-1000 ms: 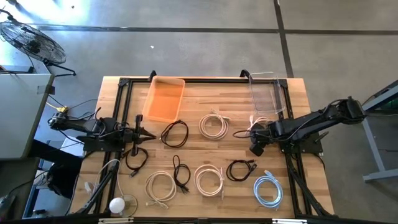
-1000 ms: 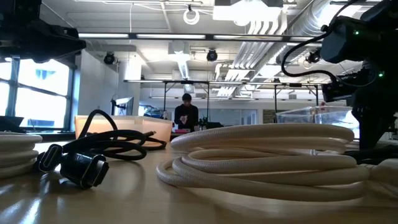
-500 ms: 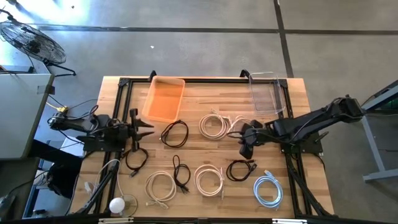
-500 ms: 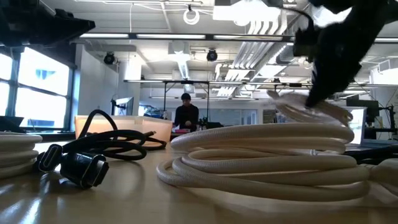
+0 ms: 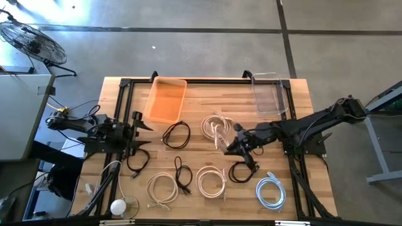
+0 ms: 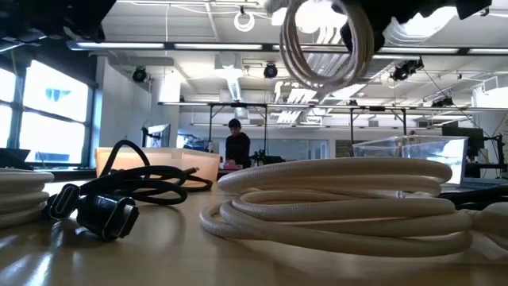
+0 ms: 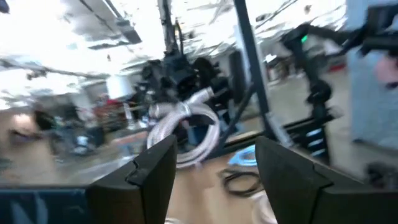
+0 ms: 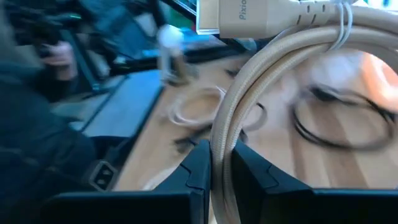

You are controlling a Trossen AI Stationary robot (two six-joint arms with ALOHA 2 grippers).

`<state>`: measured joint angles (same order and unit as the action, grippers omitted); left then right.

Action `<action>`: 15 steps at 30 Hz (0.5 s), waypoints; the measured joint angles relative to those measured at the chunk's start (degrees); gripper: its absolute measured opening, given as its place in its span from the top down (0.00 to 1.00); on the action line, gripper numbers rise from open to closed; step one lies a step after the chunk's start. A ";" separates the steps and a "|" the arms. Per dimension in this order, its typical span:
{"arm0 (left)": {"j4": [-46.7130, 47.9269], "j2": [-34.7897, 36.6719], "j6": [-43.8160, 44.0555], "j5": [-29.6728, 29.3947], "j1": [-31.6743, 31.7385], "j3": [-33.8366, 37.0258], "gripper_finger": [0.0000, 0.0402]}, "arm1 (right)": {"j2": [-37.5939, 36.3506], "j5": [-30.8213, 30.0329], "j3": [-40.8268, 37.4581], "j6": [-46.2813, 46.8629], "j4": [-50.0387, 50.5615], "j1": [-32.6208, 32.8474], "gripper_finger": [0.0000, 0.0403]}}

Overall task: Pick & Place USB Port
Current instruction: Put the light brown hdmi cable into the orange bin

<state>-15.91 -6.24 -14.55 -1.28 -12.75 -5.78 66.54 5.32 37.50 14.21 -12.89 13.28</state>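
Note:
My right gripper [image 5: 230,143] is over the table's middle, shut on a coiled cream braided cable [image 5: 220,134]. The coil is lifted high above the table in the low view [image 6: 327,41], and its cream plug [image 8: 249,18] shows in the right wrist view. My left gripper [image 5: 141,135] is open and empty over the table's left side, pointing toward the middle. Its two fingers [image 7: 147,172] frame the far-off right arm and coil [image 7: 185,124]. An orange bin [image 5: 165,99] and a clear bin [image 5: 270,94] stand at the far edge. My right gripper pinches several strands of the cream coil [image 8: 221,134] together between its two fingers [image 8: 194,167]. It comes from the table's right. The coil is lifted clear of the table and stands as an upright loop [image 6: 317,67] up from and beyond the fingertips.
Another cream coil [image 5: 213,122] lies right under the held one. Black cables [image 5: 177,134] [image 5: 244,171] [image 5: 182,174] [image 5: 138,160], cream coils [image 5: 162,187] [image 5: 210,181] and a blue coil [image 5: 270,191] lie across the table. A person stands far behind in the low view [image 6: 236,147].
My right gripper has gone toward the table's left and up, carrying the cream coil, which has been lifted clear of the table near the clear bin and now is held high over the middle. My left gripper has risen a little.

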 joint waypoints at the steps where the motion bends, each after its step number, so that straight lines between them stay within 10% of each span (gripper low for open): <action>1: -0.79 -1.08 1.62 0.44 0.00 0.00 0.47 | 0.00 1.13 0.00 -0.94 -0.94 0.00 0.92; 15: -20.38 -21.03 7.83 1.20 0.00 -0.09 0.47 | 15.76 18.79 8.74 -9.35 -12.88 -0.01 0.92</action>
<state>-36.28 -27.27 -6.72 -0.08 -12.75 -5.87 82.30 24.10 46.23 4.86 -25.76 13.27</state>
